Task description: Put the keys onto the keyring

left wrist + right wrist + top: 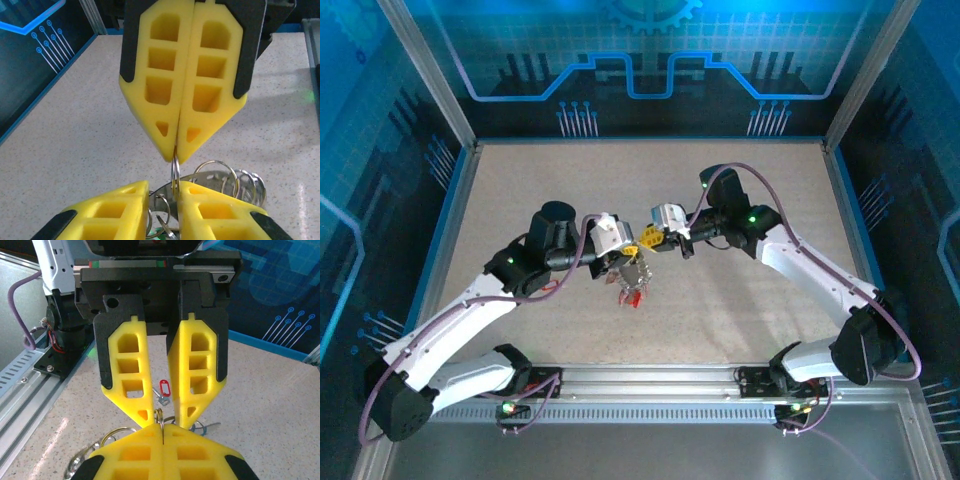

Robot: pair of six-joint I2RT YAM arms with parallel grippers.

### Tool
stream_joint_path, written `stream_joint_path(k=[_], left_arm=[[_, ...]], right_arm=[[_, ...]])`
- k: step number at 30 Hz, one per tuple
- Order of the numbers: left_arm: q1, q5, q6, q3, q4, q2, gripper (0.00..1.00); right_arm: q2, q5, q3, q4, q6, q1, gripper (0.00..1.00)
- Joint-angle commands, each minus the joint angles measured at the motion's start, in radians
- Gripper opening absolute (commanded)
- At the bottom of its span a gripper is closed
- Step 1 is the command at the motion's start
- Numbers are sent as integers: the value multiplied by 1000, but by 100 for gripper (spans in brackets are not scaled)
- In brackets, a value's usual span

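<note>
Both grippers meet above the middle of the table. My right gripper (647, 240) (162, 429) is shut on the keyring's silver ring (175, 170) (160, 415), held edge-on. My left gripper (630, 252) (163, 186) faces it tip to tip, open by a narrow gap. The ring stands in that gap against one yellow finger (200, 197). More silver rings (220, 175) and a bit of teal band (198, 430) hang below the tips. A key with a red tag (164, 389) lies on the table beyond. Red tags (632, 295) show under the grippers.
The speckled table (520, 200) is walled by blue panels behind and at both sides. A metal rail (650, 380) with the arm bases runs along the near edge. The left arm's base (60, 335) stands behind its fingers in the right wrist view.
</note>
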Motion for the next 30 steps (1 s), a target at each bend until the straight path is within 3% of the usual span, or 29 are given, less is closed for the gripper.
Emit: stream_joint_path(k=[1, 8, 12, 15, 20, 30], left_arm=[[-7, 36, -18, 32, -2, 1, 21], [-9, 30, -30, 38, 23, -2, 0], [-8, 11, 5, 52, -15, -10, 0], [-8, 8, 39, 81, -74, -10, 0], [-9, 28, 75, 127, -151, 2, 0], [-15, 64, 137, 251, -328, 85, 0]], right_arm=[[-22, -33, 3, 49, 26, 13, 0], [-17, -19, 0, 52, 29, 18, 0], [-21, 8, 10, -19, -21, 19, 0], [-22, 38, 17, -84, -62, 19, 18], [-23, 65, 17, -128, -90, 17, 29], [-21, 60, 22, -109, -85, 45, 29]])
